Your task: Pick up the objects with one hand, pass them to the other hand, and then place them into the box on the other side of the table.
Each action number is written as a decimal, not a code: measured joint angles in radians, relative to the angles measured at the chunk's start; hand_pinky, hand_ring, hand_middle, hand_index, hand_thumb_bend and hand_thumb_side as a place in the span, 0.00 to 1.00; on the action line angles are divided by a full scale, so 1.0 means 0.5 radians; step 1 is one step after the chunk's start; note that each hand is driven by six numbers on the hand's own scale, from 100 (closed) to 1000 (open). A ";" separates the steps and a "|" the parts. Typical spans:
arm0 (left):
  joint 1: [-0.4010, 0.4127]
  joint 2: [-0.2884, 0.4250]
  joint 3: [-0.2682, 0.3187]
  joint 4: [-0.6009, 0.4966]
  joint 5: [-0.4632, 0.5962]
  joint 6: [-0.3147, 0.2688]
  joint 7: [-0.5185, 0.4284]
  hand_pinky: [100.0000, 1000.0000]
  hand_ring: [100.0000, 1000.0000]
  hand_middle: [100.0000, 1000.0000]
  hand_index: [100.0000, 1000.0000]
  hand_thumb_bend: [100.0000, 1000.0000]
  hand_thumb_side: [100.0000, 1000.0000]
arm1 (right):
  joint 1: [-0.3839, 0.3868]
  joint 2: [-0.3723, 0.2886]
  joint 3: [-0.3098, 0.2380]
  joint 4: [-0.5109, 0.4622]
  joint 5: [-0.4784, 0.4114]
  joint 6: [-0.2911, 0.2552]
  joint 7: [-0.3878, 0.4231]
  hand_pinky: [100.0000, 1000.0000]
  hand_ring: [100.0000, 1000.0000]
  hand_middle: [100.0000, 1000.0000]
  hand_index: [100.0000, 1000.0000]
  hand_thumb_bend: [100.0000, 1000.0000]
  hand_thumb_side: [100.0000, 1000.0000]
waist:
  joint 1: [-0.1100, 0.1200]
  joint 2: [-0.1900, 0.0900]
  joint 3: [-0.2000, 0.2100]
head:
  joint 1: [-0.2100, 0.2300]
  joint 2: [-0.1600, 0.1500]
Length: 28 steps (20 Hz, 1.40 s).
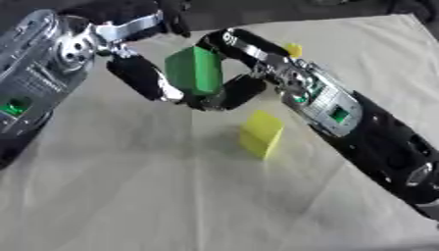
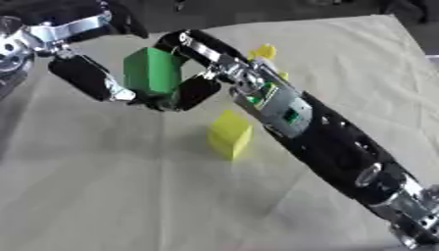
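A yellow block [image 1: 260,133] sits alone on the counter [image 1: 154,196], which is covered in a pale cloth. Just beyond that yellow block and above it, a green block [image 1: 195,71] is held in the air by the right hand. The left hand [image 1: 146,78] comes in on the yellow block's far left, its fingers spread open at the green block's left side. The right hand [image 1: 244,73] has its fingers wrapped over the green block's top and right side. Farther than the yellow block, beside the right arm, lies a small yellow piece [image 2: 263,50].
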 measured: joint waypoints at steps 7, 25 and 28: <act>0.000 -0.017 -0.019 0.043 0.066 -0.041 -0.032 0.75 0.75 0.69 0.75 0.57 0.33 | 0.016 -0.001 0.000 -0.032 -0.040 0.006 -0.006 0.72 0.52 0.24 0.52 0.00 0.00 | 0.000 0.012 -0.006 | 0.004 0.001; 0.013 -0.083 -0.029 0.103 0.076 -0.025 0.064 0.67 0.55 0.40 0.44 0.09 0.00 | 0.058 -0.041 -0.016 -0.066 -0.126 0.036 -0.011 0.70 0.53 0.28 0.56 0.04 0.00 | 0.000 0.019 -0.006 | 0.004 0.001; 0.014 -0.085 -0.035 0.103 0.080 -0.004 0.093 0.67 0.51 0.36 0.41 0.10 0.00 | 0.061 -0.044 -0.024 -0.063 -0.125 0.020 -0.003 0.72 0.55 0.31 0.59 0.21 0.00 | 0.000 0.019 -0.006 | 0.006 0.001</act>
